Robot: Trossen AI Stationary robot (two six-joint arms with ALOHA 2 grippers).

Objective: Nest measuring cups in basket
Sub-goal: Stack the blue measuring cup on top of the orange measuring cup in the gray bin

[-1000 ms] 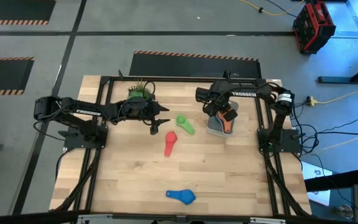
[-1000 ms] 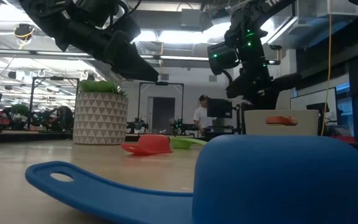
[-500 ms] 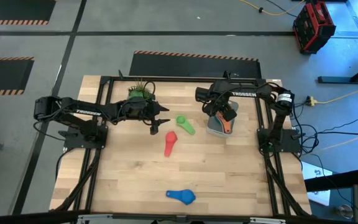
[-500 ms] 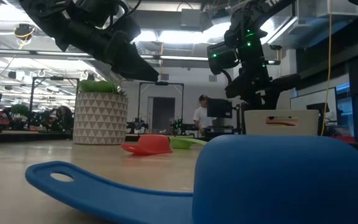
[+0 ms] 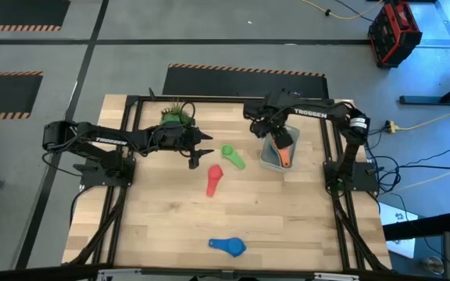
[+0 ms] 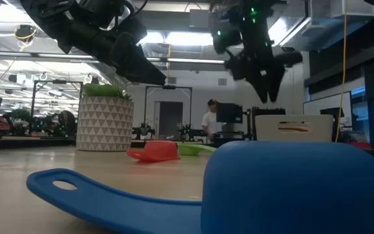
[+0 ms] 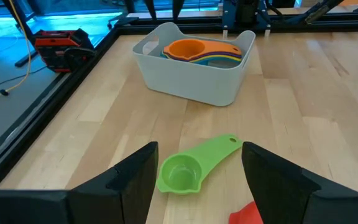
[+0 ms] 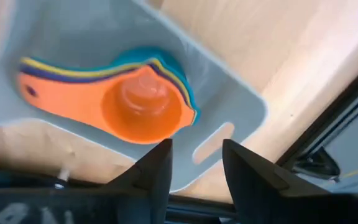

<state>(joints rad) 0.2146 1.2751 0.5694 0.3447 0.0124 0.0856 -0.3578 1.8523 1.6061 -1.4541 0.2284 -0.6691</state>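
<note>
The pale grey basket [image 5: 266,161] stands on the right part of the table. It holds a stack of nested measuring cups with the orange cup [image 8: 142,106] on top and yellow, purple and teal edges showing beneath. My right gripper [image 8: 196,168] hangs open above the basket, touching nothing. The green cup [image 5: 233,156], the red cup [image 5: 213,179] and the blue cup [image 5: 227,247] lie on the wood. My left gripper [image 7: 197,155] is open and hovers just left of the green cup [image 7: 191,167].
A white patterned pot with a green plant [image 5: 175,115] stands at the far edge behind my left arm. The blue cup [image 6: 284,188] lies close to the near edge, and bare wood lies between it and the red cup [image 6: 153,153]. A person shows far off in the room.
My right gripper has risen out of the basket and shifted slightly toward the far-left, and it now stands higher above the rim. The orange cup stays in the basket on the stack. My left arm has kept still.
</note>
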